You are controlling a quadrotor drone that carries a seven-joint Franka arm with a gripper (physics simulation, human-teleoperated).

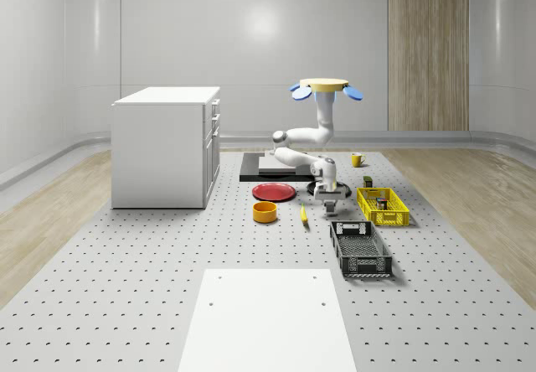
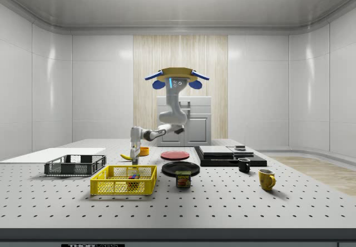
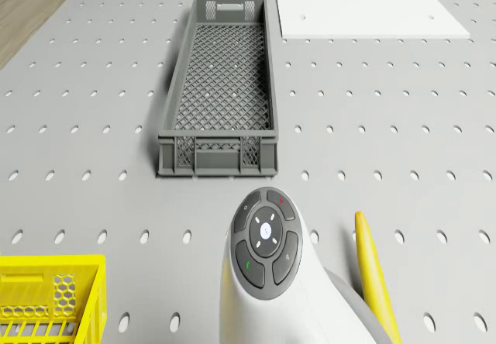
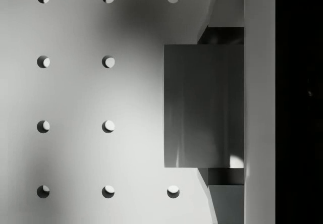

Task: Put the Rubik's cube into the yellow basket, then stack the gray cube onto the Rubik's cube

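The gray cube [image 4: 204, 105] sits square between the fingers [image 4: 222, 12] of the gripper [image 1: 329, 204], which are clamped on it, low over the perforated table [image 1: 151, 263]. The Rubik's cube [image 2: 133, 176] lies inside the yellow basket [image 1: 382, 206], half hidden by mesh. The drone [image 1: 326, 88] hovers behind.

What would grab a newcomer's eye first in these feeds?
The drone hovering above the perforated table, its white arm folded down to the gripper low beside the yellow basket. Next, the Rubik's cube already inside that basket, and the gray cube between the jaws in the wrist view.
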